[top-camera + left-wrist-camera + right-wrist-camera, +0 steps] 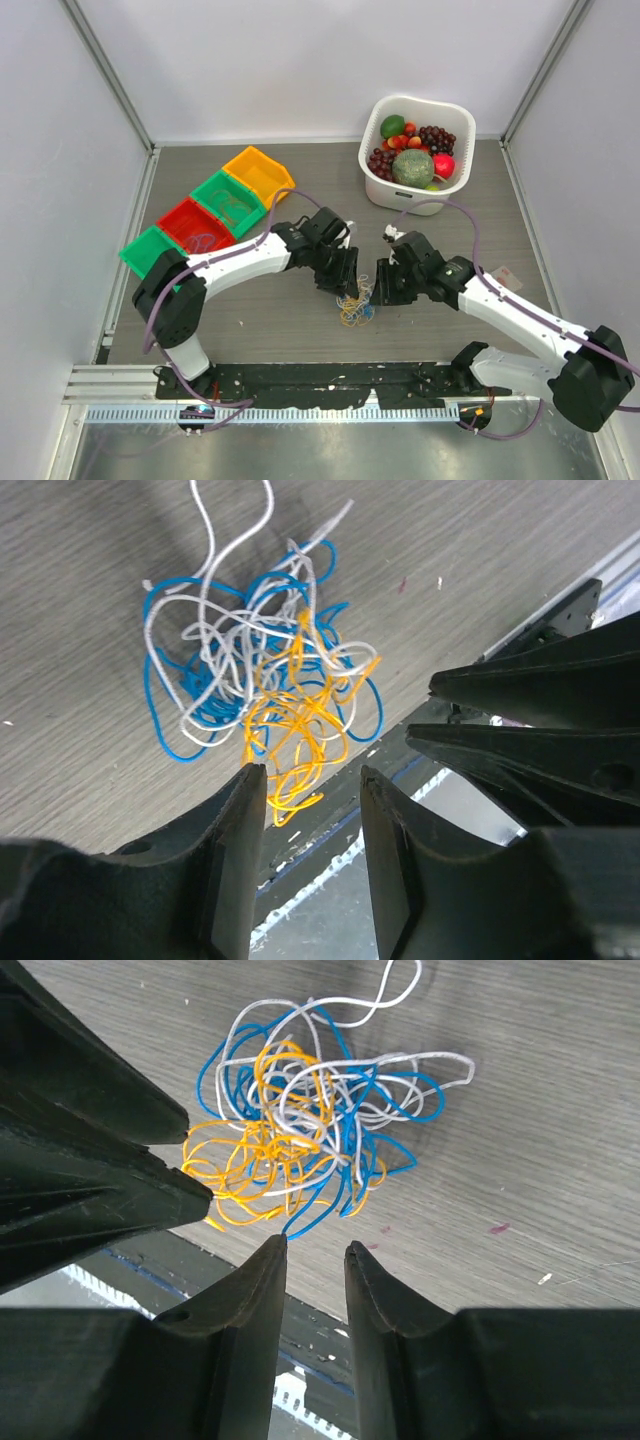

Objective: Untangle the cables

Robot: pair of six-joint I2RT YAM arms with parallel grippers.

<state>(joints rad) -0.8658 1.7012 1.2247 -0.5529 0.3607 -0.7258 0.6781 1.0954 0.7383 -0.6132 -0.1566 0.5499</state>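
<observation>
Squarely between the half-open, empty left gripper and right gripper lie the cables, a roundish tangle equally near both.

1. Grippers: 2, namely left gripper and right gripper.
2. Bins: 4, of which 1 orange, 2 green, 1 red.
3. Basket: 1, white. Fruit inside is too piled to count.
4. Cables: 1 bunch, 3 colours seen: blue, white, orange. Strands per colour can't be told.
</observation>
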